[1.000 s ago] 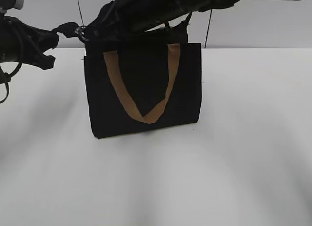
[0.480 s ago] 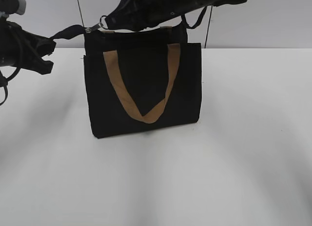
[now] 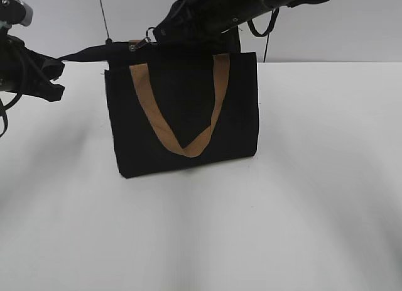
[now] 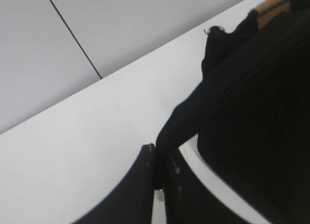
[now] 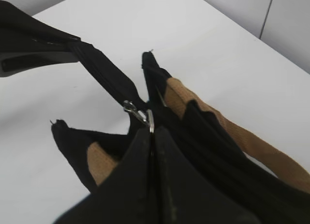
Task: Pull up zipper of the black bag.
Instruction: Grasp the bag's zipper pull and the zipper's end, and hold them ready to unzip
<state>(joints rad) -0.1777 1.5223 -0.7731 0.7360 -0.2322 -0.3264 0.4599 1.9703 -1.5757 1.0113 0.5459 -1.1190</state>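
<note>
The black bag (image 3: 182,109) stands upright on the white table, its tan strap handle (image 3: 185,146) hanging down the front. It also shows in the right wrist view (image 5: 213,151) and the left wrist view (image 4: 261,117). The zipper (image 3: 141,44), a silver slider with a ring pull, sits near the left end of the bag's top; it also shows in the right wrist view (image 5: 138,115). My right gripper (image 5: 151,132) is shut on its ring pull. My left gripper (image 4: 160,158) is shut on the black zip tail (image 4: 184,120), stretched taut to the left (image 3: 81,52).
The white table (image 3: 301,197) extends around the bag. A grey wall with dark vertical seams (image 3: 100,14) stands behind it. My right arm (image 3: 239,8) reaches over the bag's top from the upper right. My left arm (image 3: 25,71) is at the left edge.
My right gripper has moved to the right along the bag's top, taking the zipper slider with it. The zip tail in my left gripper is now stretched straighter.
</note>
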